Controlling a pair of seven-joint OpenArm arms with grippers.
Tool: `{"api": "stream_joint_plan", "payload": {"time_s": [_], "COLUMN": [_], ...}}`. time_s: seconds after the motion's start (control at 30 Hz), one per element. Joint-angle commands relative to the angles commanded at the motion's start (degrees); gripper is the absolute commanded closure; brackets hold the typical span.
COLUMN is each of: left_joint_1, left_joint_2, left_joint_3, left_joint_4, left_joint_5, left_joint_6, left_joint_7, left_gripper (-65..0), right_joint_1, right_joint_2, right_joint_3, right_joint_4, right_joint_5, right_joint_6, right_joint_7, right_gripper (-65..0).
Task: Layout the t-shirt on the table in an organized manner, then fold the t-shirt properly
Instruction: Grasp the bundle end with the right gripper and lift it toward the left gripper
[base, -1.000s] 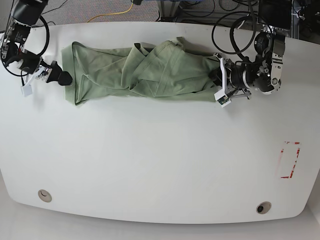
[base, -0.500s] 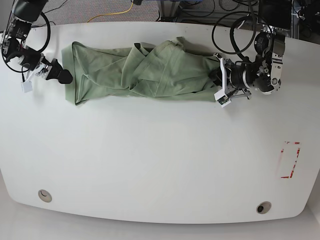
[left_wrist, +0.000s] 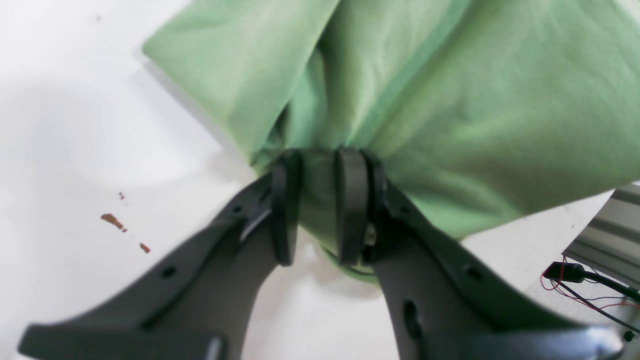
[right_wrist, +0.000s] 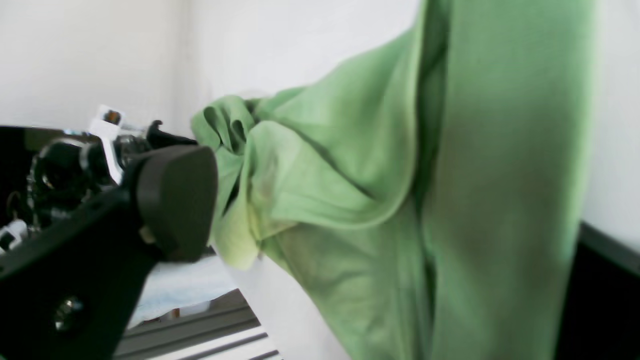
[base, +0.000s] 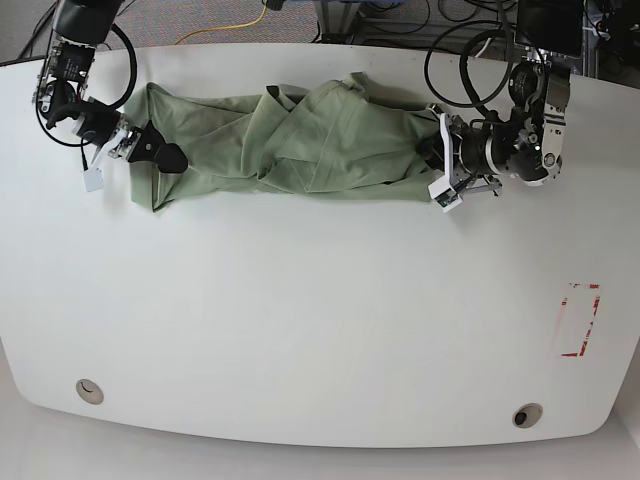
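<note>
The pale green t-shirt (base: 280, 140) lies bunched in a long wrinkled band along the back of the white table (base: 320, 320). My left gripper (base: 434, 160) is at its right end. In the left wrist view it (left_wrist: 317, 215) is shut on a gathered fold of the t-shirt (left_wrist: 450, 110). My right gripper (base: 163, 157) is over the shirt's left end. In the right wrist view it (right_wrist: 390, 230) is open, with green t-shirt fabric (right_wrist: 500, 175) hanging between one dark pad (right_wrist: 175, 200) and the other finger at the right edge.
A red rectangular marking (base: 578, 320) is at the right, and two grommet holes (base: 89, 391) (base: 526, 415) sit near the front edge. Cables and frame parts (base: 470, 60) crowd the back edge. Small brown specks (left_wrist: 112, 220) mark the tabletop by my left gripper.
My right gripper has moved rightward in the base view, from beside the shirt's left edge to over it. The left gripper has kept its hold and barely moved.
</note>
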Motion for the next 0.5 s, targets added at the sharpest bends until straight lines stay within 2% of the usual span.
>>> {"api": "stream_joint_plan", "payload": {"time_s": [0.27,0.3,0.33,0.47,0.5], "left_joint_1": [0.0,0.0,0.0,0.0,0.0], "left_joint_2": [0.0,0.0,0.0,0.0,0.0], "left_joint_3": [-0.1,-0.1,-0.1,-0.1,-0.1], "left_joint_4": [0.0,0.0,0.0,0.0,0.0], "left_joint_5": [0.0,0.0,0.0,0.0,0.0], "left_joint_6": [0.0,0.0,0.0,0.0,0.0], "left_joint_7": [0.0,0.0,0.0,0.0,0.0], "left_gripper": [-10.6,-10.6,-10.6,-10.6,-10.6], "right_joint_1": [-0.2,-0.2,-0.1,0.2,0.3], "right_joint_2": [-0.4,-0.4,-0.4,-0.1,-0.1], "right_joint_3": [0.0,0.0,0.0,0.0,0.0], "right_joint_4": [1.7,1.7,1.7,1.7,1.7], "right_joint_5": [0.0,0.0,0.0,-0.1,-0.1], "right_joint_6": [0.0,0.0,0.0,0.0,0.0], "right_joint_7": [-0.4,-0.4,-0.4,-0.4,-0.4], "right_gripper": [-65.0,-62.5,-57.9,-24.3,-17.9]}}
